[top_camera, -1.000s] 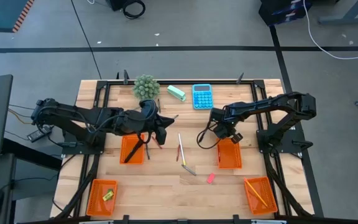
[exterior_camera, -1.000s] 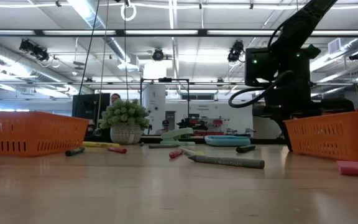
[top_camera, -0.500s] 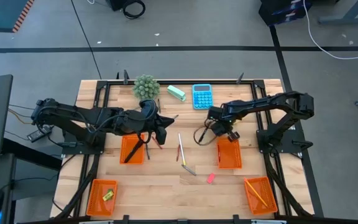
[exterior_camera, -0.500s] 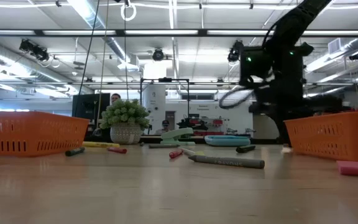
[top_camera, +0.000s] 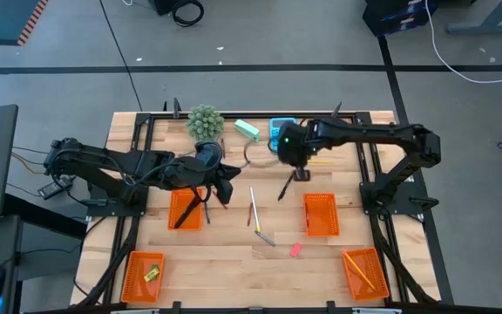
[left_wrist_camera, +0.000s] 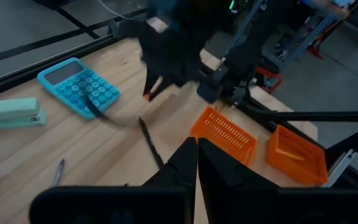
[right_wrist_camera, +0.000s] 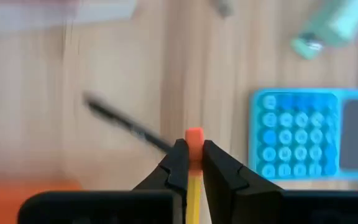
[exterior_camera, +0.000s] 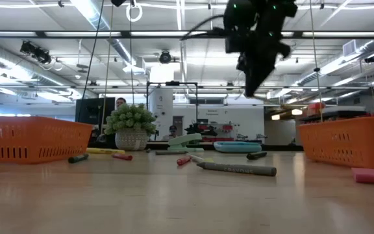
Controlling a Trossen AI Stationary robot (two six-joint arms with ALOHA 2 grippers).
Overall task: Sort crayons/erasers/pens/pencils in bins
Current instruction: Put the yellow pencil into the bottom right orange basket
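Nearest the table's front edge stand two corner bins [top_camera: 143, 275]; a pink eraser [top_camera: 295, 249] lies just beyond, between them; the right-hand middle bin [top_camera: 320, 214] sits farther back. The left gripper [top_camera: 227, 187], jaws fully closed and empty, hovers beside another bin [top_camera: 184, 209]. The right gripper [right_wrist_camera: 190, 163] pinches a yellow pencil [right_wrist_camera: 193, 174] above the blue calculator [right_wrist_camera: 312, 134], near a black pen [top_camera: 283, 187].

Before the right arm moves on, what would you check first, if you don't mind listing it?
1. Right gripper shut on the pencil: ok.
2. Pencil bin at the front right, reachable from above: ok.
3. Right gripper over that bin: not ok; it hangs by the calculator.
4. Left gripper shut, away from that route: ok.
5. Pencil's length hanging below the fingers: cannot tell.
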